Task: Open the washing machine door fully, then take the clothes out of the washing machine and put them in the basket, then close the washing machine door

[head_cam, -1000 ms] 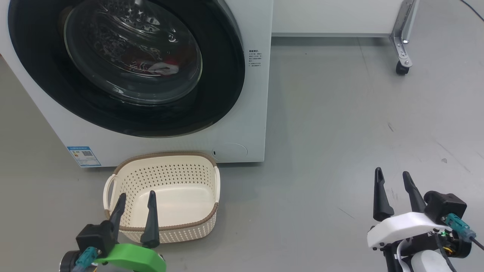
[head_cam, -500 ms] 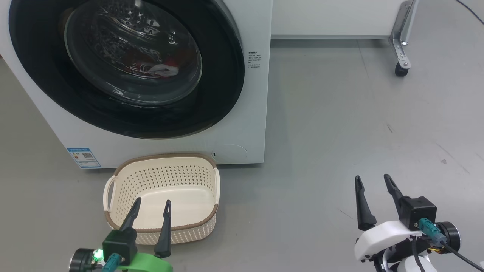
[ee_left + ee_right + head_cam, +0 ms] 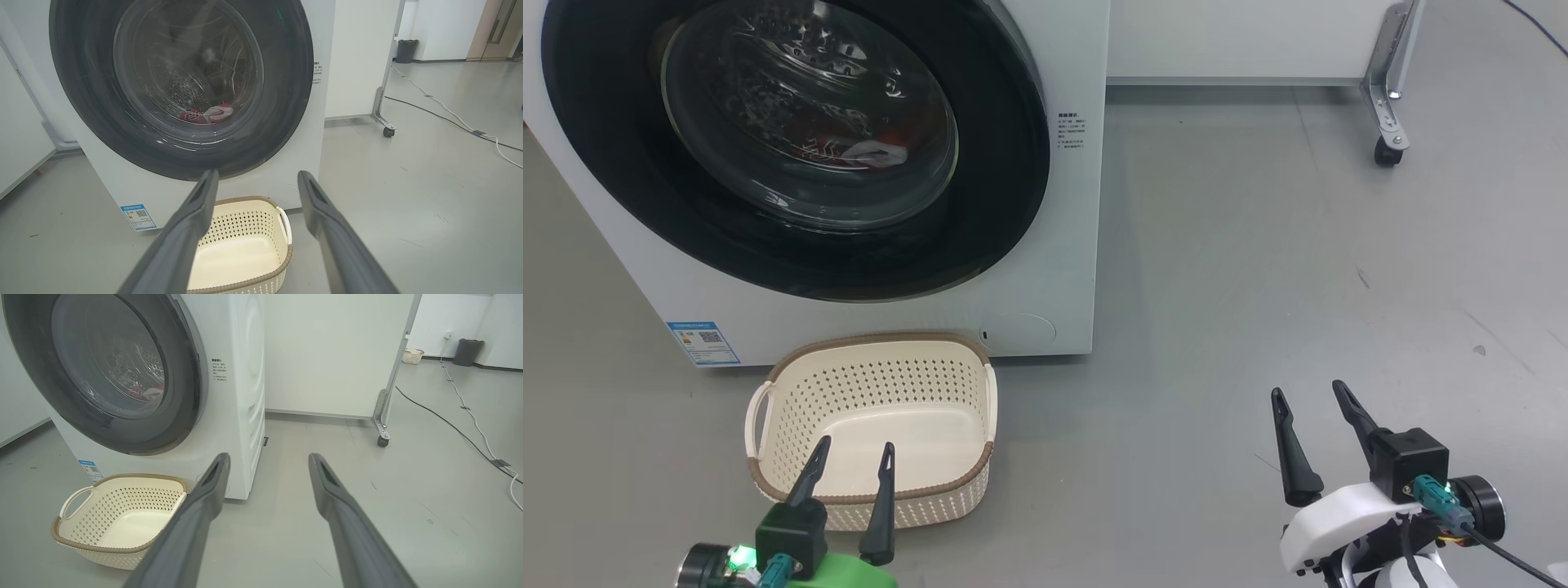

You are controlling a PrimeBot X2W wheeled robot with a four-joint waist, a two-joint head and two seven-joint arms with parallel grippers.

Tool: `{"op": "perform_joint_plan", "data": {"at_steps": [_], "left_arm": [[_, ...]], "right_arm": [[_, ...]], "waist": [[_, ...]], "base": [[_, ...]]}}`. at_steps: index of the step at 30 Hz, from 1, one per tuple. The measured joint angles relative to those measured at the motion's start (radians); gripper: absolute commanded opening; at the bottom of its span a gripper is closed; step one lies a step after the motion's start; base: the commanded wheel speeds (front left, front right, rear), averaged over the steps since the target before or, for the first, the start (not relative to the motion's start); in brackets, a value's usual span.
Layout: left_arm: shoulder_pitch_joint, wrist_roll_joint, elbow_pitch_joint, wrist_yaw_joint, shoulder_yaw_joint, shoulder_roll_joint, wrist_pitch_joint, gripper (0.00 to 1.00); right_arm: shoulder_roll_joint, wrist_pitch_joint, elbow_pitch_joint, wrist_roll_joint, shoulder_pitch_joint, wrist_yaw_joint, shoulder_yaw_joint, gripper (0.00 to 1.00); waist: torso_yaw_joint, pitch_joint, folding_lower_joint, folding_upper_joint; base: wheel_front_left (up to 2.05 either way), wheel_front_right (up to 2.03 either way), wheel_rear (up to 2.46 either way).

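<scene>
Left fingers (image 3: 882,514), right fingers (image 3: 1289,461) wide, empty; clothes (image 3: 866,147) dim behind washing machine door (image 3: 1001,204)

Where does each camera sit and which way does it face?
Head view: on the head, looking down at the washing machine door, basket, left gripper and right gripper.
Left wrist view: on that wrist, facing the door squarely between its fingers.
Right wrist view: on that wrist, facing the door obliquely, left of its fingers.
Shared: door, basket.

Blue QR label (image 3: 703,343) low on washing machine (image 3: 1078,245) front, small print (image 3: 1072,132) beside door (image 3: 1001,204): both unreadable.
</scene>
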Motion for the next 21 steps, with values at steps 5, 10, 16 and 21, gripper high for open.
{"op": "perform_joint_plan", "data": {"at_steps": [5, 10, 16, 21], "left_arm": [[0.0, -0.007, 0.006, 0.003, -0.001, 0.0, 0.0, 1.0], [-0.001, -0.008, 0.013, 0.003, -0.013, 0.0, 0.0, 1.0], [-0.002, -0.009, 0.02, 0.003, -0.017, 0.0, 0.0, 1.0], [-0.004, -0.01, 0.024, 0.003, -0.019, 0.0, 0.0, 1.0]], "right_arm": [[0.001, 0.0, 0.004, 0.0, 0.0, 0.0, 0.0, 1.0], [0.001, 0.0, 0.006, 0.001, 0.0, 0.0, -0.001, 1.0], [0.002, 0.0, 0.01, 0.001, 0.0, 0.0, -0.001, 1.0], [0.004, 0.0, 0.013, 0.003, 0.0, 0.0, 0.0, 1.0]], "waist": [[0.0, -0.001, 0.0, 0.0], [0.001, -0.002, 0.0, 0.0], [0.002, -0.002, 0.0, 0.0], [0.002, -0.001, 0.0, 0.0]], "base": [[0.0, 0.0, 0.0], [0.0, 0.0, 0.0], [0.0, 0.0, 0.0], [0.0, 0.0, 0.0]]}}
